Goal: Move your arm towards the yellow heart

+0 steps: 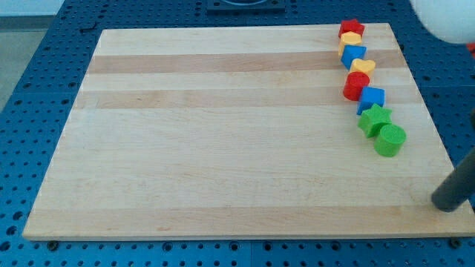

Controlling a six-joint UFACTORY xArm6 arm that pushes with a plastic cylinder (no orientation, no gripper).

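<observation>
Blue perforated benching frames a pale wooden worktop, and my tip sits at the view's lower right, right at the worktop's edge, possibly just off it; the angle makes that hard to settle. No hand exists on this rig, only the dark rod, so nothing is clasped or let go, and the tip touches no block. Nearest to it is the green cylinder, up and to the view's left, with the green star just beside it. Beyond those the column climbs toward the view's top: a blue block, a red cylinder, then the yellow heart, wedged between that red piece and another blue block, with a yellow block and a red block above. The heart therefore lies well apart from the tip, up and to the view's left. To do this well, I would sweep up along the clear strip on the view's right of the column, then close in sideways, stopping short so the packed neighbours stay undisturbed.
</observation>
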